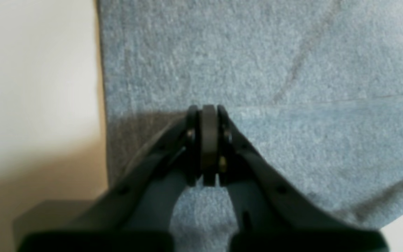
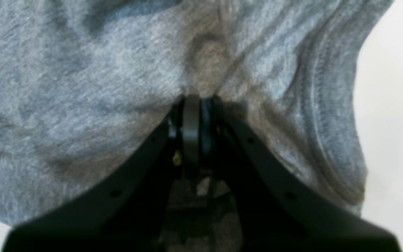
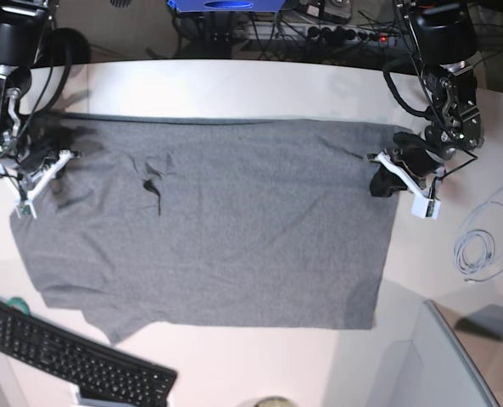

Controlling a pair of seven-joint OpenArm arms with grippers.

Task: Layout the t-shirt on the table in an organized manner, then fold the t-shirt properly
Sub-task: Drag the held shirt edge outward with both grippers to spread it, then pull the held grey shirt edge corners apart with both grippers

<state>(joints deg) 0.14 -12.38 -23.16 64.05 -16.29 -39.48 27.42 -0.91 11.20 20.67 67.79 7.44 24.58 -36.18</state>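
Grey cloth is pinched tight in your right fingers (image 2: pixel 194 105) and your left fingers (image 1: pixel 208 112) are clenched on the t-shirt (image 3: pixel 209 220) edge too, so pull both sides apart gently until it lies smooth and flat on the white table (image 3: pixel 234 89).

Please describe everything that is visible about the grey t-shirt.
The t-shirt is plain heather-grey soft knit, spread mostly flat on the white table. A small dark wrinkle sits left of the centre, and the lower left corner is uneven, near a black keyboard. The right claw is shut on a bunched fold near a ribbed hem. The left claw is closed at the opposite edge, where the cloth lies smooth.
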